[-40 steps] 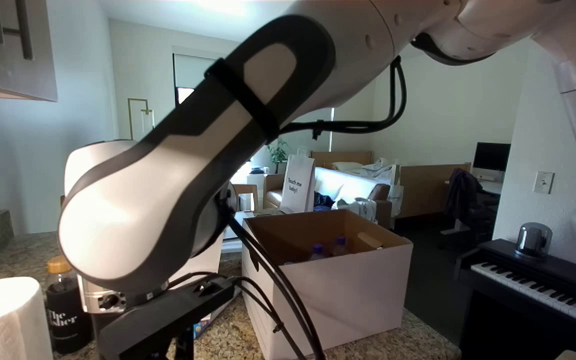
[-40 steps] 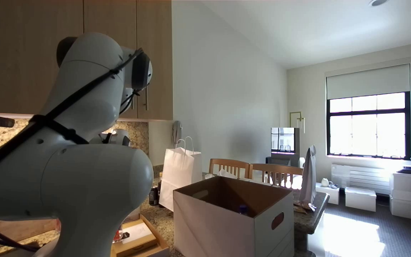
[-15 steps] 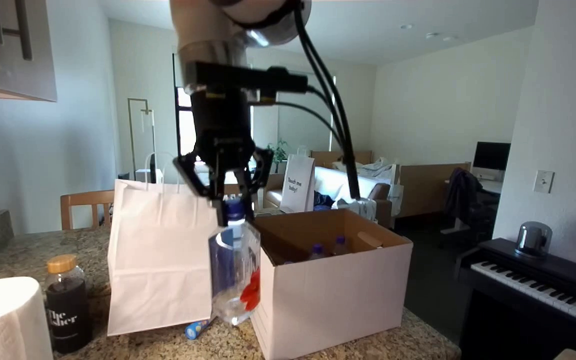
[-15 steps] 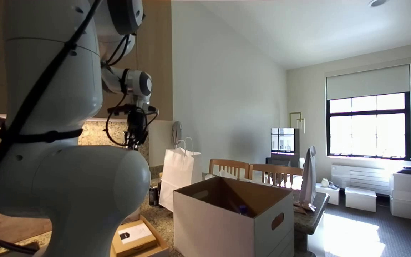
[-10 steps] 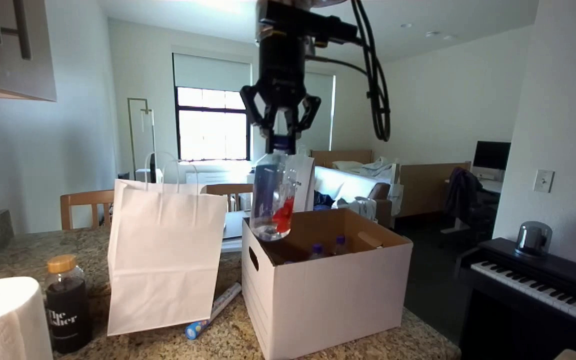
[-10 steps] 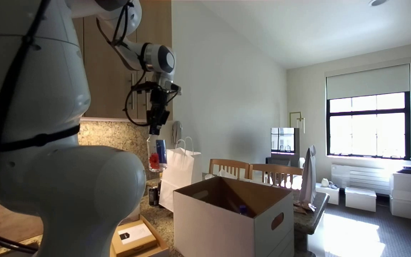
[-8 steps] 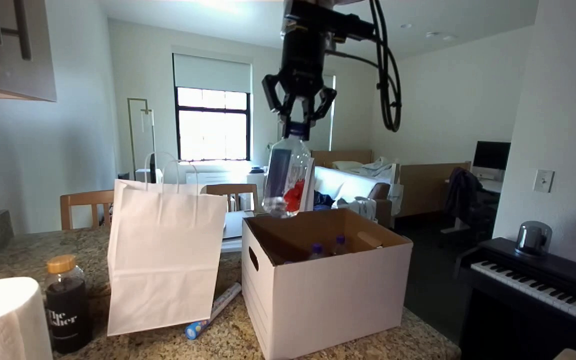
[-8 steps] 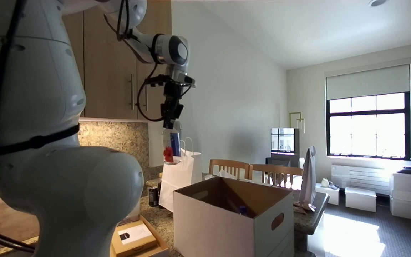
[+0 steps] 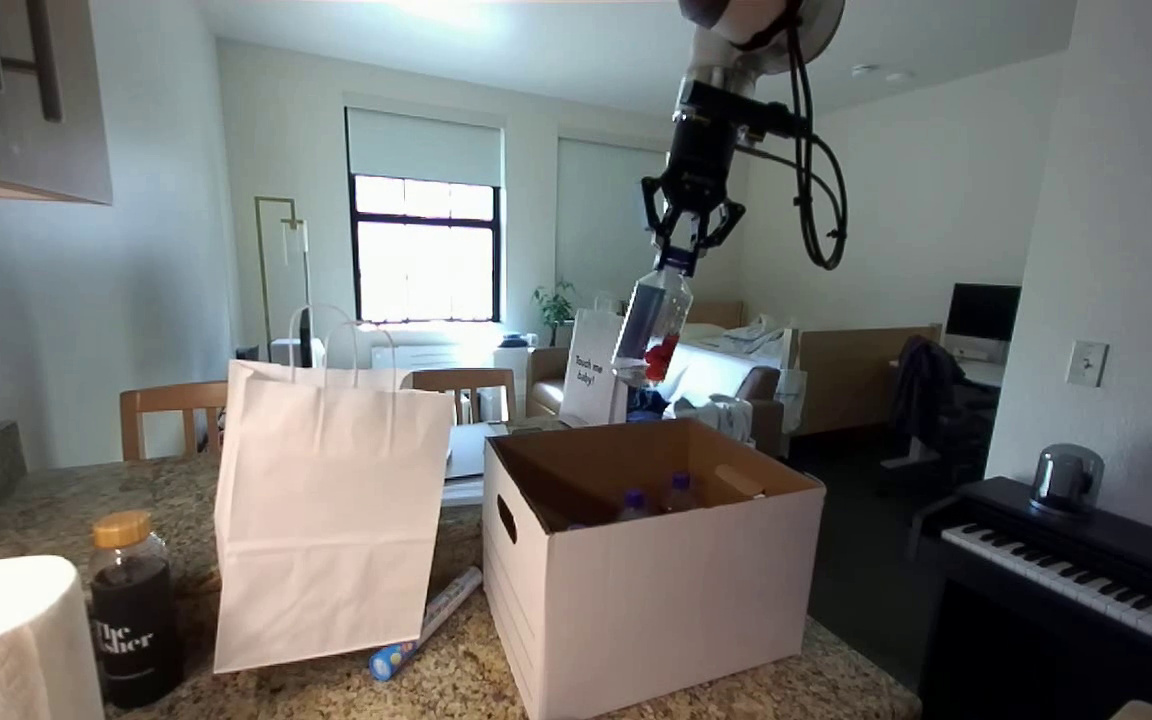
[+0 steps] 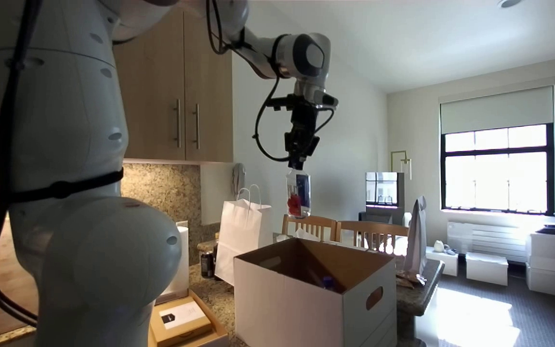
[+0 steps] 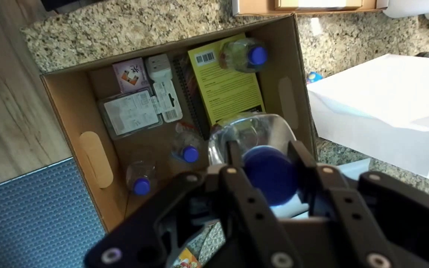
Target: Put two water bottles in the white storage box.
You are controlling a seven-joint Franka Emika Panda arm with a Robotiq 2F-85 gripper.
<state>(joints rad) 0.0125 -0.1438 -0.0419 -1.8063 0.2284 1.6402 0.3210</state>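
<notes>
The black two-fingered gripper (image 9: 676, 262) and the clear plastic bottle (image 9: 651, 328) with a dark-blue cap (image 11: 270, 175) had moved up and to the right in both exterior views since the earlier frame.

The gripper pinched the cap; the bottle hung tilted at twelve o'clock from the large white-walled cardboard box (image 9: 681, 610) with brown insides, apart from it. In the wrist view, three clear blue-capped plastic bottles (image 11: 190, 153) were inside the box at one, six and seven o'clock.
</notes>
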